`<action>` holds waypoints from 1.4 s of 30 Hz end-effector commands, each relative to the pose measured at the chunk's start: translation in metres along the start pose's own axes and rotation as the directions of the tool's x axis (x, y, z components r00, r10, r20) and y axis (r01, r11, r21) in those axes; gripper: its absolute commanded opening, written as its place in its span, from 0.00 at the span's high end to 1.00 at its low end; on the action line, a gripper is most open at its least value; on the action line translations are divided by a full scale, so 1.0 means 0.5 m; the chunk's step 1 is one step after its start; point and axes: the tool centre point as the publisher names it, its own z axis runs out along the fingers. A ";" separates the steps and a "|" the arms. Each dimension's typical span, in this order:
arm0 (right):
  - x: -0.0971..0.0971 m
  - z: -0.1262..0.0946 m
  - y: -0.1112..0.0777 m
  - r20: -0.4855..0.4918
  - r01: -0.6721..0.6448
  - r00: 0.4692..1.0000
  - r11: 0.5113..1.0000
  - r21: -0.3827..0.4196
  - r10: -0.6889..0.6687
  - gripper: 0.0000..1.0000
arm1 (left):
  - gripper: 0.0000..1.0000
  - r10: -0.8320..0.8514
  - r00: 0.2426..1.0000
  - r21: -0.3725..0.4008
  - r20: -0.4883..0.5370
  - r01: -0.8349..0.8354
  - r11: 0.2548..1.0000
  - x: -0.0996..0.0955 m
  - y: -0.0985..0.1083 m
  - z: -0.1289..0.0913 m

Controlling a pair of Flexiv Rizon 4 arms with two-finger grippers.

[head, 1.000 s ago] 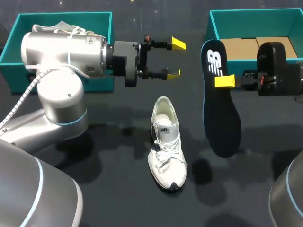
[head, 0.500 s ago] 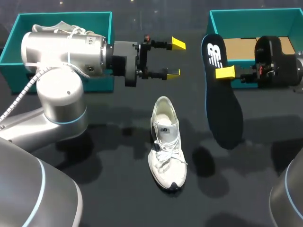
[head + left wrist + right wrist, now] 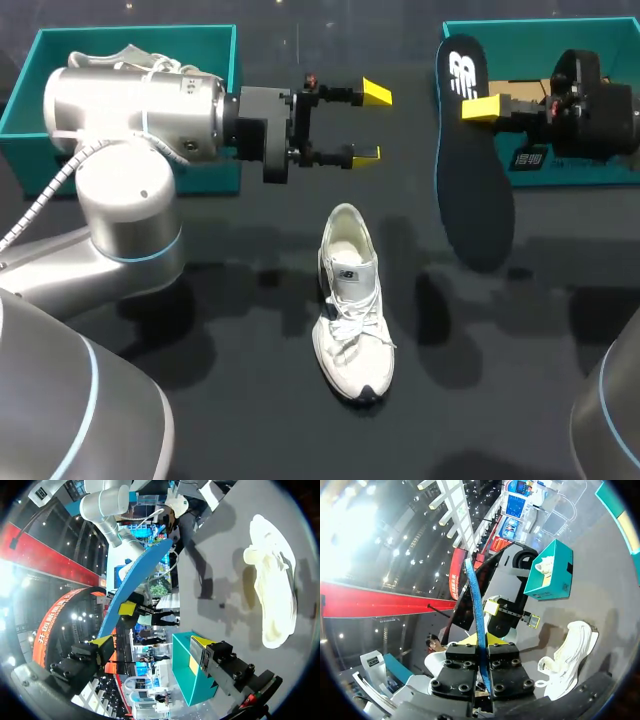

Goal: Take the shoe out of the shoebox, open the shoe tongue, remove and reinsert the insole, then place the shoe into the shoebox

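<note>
Left gripper is empty with fingers wide, parked at 12 o'clock of the white sneaker. Sneaker lies on the table mid-scene, out of the box, toe to 6 o'clock, mouth open. Right gripper pinches the dark insole near its heel, at 2 o'clock of the sneaker, in front of the teal shoebox, toe end hanging down. Insole looks light, thin and floppy: expect it to buckle, so feed toe first. Sneaker is light and will likely slide, so brace it at the heel collar.
</note>
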 end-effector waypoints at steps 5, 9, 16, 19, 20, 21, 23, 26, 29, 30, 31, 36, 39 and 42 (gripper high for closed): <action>-0.034 0.024 0.024 0.006 -0.120 0.993 0.993 0.001 0.120 1.00 | 0.00 0.002 1.000 -0.001 0.002 -0.002 1.000 0.002 0.001 0.005; -0.074 0.055 0.071 0.049 -0.244 0.968 0.970 -0.015 0.245 1.00 | 0.00 0.002 1.000 -0.001 0.002 -0.002 1.000 0.002 0.001 0.005; -0.073 0.056 0.074 0.059 -0.235 0.970 0.972 -0.015 0.235 1.00 | 0.00 0.002 1.000 -0.001 0.002 -0.002 1.000 0.002 0.001 0.005; -0.073 0.056 0.074 0.059 -0.235 0.970 0.972 -0.015 0.235 1.00 | 0.00 0.002 1.000 -0.001 0.002 -0.002 1.000 0.002 0.001 0.005; -0.073 0.056 0.074 0.059 -0.235 0.970 0.972 -0.015 0.235 1.00 | 0.00 0.002 1.000 -0.001 0.002 -0.002 1.000 0.002 0.001 0.005; -0.081 0.060 0.077 0.056 -0.257 0.964 0.966 -0.018 0.258 1.00 | 0.00 0.009 1.000 -0.005 0.005 -0.009 1.000 0.000 0.000 0.005; -0.099 0.068 0.086 0.066 -0.305 0.950 0.952 -0.033 0.307 1.00 | 0.00 0.013 1.000 -0.012 0.010 -0.013 1.000 -0.003 -0.003 0.005; -0.121 0.076 0.100 0.071 -0.353 0.931 0.932 -0.081 0.358 1.00 | 0.00 0.013 1.000 -0.017 0.020 -0.013 1.000 -0.008 -0.005 0.000; -0.137 0.078 0.108 0.084 -0.389 0.912 0.913 -0.124 0.400 1.00 | 0.00 0.003 1.000 -0.029 0.025 -0.003 1.000 -0.009 -0.002 -0.006; -0.142 0.078 0.110 0.103 -0.405 0.902 0.905 -0.132 0.419 1.00 | 0.00 0.001 1.000 -0.038 0.022 0.000 0.999 -0.008 -0.001 -0.008; -0.146 0.080 0.112 0.104 -0.406 0.901 0.903 -0.138 0.421 1.00 | 0.00 0.000 1.000 -0.045 0.020 0.001 0.999 -0.007 0.000 -0.009; -0.162 0.089 0.124 0.125 -0.441 0.877 0.881 -0.173 0.464 1.00 | 0.09 -0.006 1.000 -0.059 0.003 0.006 0.998 0.002 0.007 -0.007; -0.170 0.098 0.130 0.134 -0.452 0.868 0.874 -0.180 0.477 1.00 | 0.18 -0.008 1.000 -0.068 -0.003 0.008 0.998 0.012 0.016 -0.001; -0.177 0.109 0.132 0.137 -0.463 0.862 0.868 -0.182 0.488 1.00 | 0.51 -0.013 1.000 -0.077 -0.005 0.013 0.997 0.020 0.024 0.007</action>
